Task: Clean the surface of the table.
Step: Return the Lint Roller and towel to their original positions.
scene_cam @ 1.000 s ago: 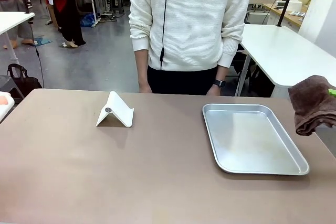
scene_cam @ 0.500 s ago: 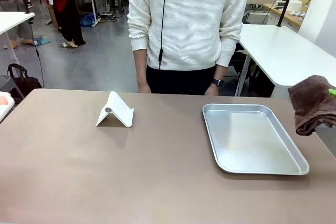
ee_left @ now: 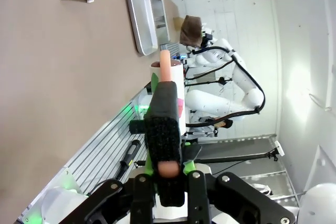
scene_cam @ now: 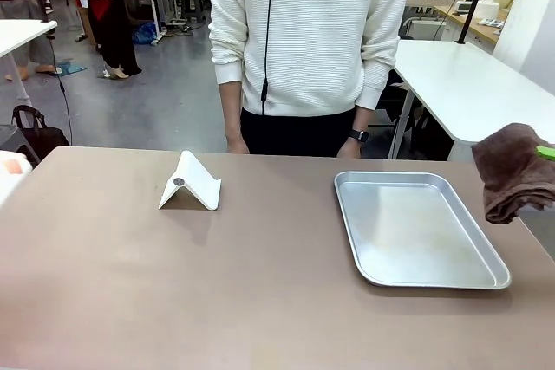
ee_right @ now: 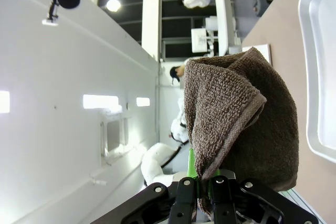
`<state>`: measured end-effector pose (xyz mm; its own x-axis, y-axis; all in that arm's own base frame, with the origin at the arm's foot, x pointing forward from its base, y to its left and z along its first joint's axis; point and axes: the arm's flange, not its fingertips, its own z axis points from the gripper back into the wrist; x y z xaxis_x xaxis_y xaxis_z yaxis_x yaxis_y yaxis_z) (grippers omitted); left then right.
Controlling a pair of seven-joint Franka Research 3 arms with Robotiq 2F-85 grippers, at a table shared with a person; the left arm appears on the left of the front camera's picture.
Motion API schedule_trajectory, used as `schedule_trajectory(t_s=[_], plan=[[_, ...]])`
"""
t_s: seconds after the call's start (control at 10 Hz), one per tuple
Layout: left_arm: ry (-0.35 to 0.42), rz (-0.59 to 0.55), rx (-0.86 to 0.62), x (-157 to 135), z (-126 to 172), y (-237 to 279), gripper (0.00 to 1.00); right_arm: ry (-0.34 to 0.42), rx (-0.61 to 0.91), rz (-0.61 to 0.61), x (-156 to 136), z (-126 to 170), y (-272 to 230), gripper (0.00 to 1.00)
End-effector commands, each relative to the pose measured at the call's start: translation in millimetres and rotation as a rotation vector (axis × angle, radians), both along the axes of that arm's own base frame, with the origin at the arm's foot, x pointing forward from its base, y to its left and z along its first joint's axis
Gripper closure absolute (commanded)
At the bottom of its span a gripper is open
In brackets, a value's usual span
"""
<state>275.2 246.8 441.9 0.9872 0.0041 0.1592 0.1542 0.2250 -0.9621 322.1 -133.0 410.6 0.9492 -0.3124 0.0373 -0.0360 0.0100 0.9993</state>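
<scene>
Front view: the right gripper (scene_cam: 546, 155), clamped on a brown cloth (scene_cam: 512, 171), hangs right of the tray (scene_cam: 416, 230) on the table (scene_cam: 173, 283). The left gripper (ee_left: 167, 169) grips a white mug by its pink handle (ee_left: 165, 69). Lower the cloth flat, then wipe in long strokes around the tray.

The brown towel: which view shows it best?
The right wrist view: the brown towel hangs large and sharp from the shut right gripper. The front view catches it at the right edge; the left wrist view shows it small and distant.
</scene>
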Motion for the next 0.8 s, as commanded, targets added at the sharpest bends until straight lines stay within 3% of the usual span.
schedule_trajectory(t_s=[0.0, 0.1, 0.3, 0.5, 0.7], plan=[[0.025, 0.055, 0.09, 23.6, 31.0, -51.9, 0.78, -0.085, -0.055, 0.071, 22.9, 18.2, 56.4, 0.93], [0.059, 0.013, 0.121, 39.8, 47.2, -80.6, 0.78, -0.093, -0.067, 0.094, 40.1, 24.3, 95.8, 0.93], [0.08, 0.05, 0.203, 65.7, 63.4, -150.4, 0.78, -0.099, -0.114, 0.162, 71.0, 20.0, 166.3, 0.93], [0.04, 0.153, 0.317, 78.9, 72.9, -222.0, 0.78, -0.091, -0.149, 0.141, 99.0, -2.5, 247.4, 0.93], [0.049, 0.095, 0.398, 105.2, 70.9, -267.7, 0.78, -0.024, -0.174, 0.134, 121.5, -34.1, 299.9, 0.93]])
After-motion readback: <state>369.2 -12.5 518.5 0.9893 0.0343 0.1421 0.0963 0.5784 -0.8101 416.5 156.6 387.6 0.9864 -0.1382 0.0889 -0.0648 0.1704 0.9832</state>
